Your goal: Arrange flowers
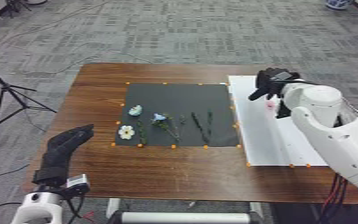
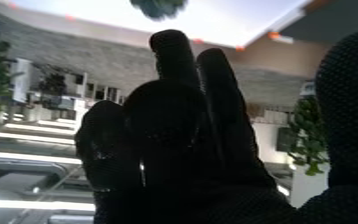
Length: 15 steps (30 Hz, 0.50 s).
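Observation:
In the head view, my right hand (image 1: 278,80) is over the upper part of the white board (image 1: 295,150), its fingers loosely extended. A small pink item (image 1: 270,104) lies on the board just below it. On the dark mat (image 1: 171,93) are a pale blue-white flower (image 1: 135,110), a white flower (image 1: 126,132), a blue flower (image 1: 160,117) with a stem, and green stems (image 1: 199,127). My left hand (image 1: 67,142) is left of the mat with bent fingers. In the right wrist view, my right hand (image 2: 171,130) has its thumb apart; a blurred dark-green thing (image 2: 160,7) is beyond the fingertips.
The brown table (image 1: 158,172) extends around the mat and board. Small orange markers line their edges. A black tripod (image 1: 7,87) stands on the floor to the left of the table.

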Motion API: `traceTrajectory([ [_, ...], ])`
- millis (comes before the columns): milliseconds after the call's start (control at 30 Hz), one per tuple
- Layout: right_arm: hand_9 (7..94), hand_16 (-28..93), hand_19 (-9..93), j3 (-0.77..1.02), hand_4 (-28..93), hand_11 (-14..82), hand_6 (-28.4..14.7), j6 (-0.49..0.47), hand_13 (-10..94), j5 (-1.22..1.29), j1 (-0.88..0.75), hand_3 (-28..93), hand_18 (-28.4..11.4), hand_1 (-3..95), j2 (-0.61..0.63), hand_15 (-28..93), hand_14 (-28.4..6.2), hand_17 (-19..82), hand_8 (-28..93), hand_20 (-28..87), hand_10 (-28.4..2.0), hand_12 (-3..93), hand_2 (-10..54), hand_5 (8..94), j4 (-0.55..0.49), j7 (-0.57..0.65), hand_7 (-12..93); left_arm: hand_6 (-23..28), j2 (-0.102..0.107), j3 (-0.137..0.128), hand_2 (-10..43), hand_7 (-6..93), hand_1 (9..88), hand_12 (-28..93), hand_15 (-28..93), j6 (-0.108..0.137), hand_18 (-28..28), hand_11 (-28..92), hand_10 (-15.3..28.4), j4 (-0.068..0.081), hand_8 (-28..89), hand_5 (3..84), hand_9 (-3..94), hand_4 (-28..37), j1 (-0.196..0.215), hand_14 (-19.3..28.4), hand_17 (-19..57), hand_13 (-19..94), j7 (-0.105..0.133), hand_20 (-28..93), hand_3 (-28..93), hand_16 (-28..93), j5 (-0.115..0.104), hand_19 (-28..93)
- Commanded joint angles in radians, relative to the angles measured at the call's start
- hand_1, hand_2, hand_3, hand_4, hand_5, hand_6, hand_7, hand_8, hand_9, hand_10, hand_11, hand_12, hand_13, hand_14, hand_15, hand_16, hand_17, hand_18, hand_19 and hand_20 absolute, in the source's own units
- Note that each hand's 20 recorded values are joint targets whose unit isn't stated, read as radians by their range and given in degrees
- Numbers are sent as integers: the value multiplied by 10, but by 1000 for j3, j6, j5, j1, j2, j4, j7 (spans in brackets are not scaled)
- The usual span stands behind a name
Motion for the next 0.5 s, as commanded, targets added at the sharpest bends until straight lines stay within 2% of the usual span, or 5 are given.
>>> traceTrajectory([
  [33,732,341,932,62,-162,183,-19,-43,854,0,-77,612,-162,310,48,601,-59,571,-44,574,-129,231,-95,589,-16,28,162,-26,-16,-8,-63,177,310,99,169,-16,137,192,133,-14,-110,528,491,-251,14,157,22,365,-14,156,646,0,11,128],
  [267,733,343,932,115,-164,187,-17,-41,857,7,-132,617,-161,325,50,600,-56,575,-46,577,-125,231,-95,598,-11,33,174,-27,-23,-8,-59,178,307,99,171,-13,137,192,133,-18,-110,531,490,-252,20,158,22,365,-16,156,646,1,13,127],
  [500,737,343,932,108,-164,198,-17,25,864,9,-154,635,-156,358,28,602,-50,582,-48,578,-117,235,-95,596,27,40,179,-26,-27,-4,-56,176,304,99,171,-14,136,192,133,-21,-110,532,490,-256,25,159,22,364,-13,156,648,1,10,125],
])
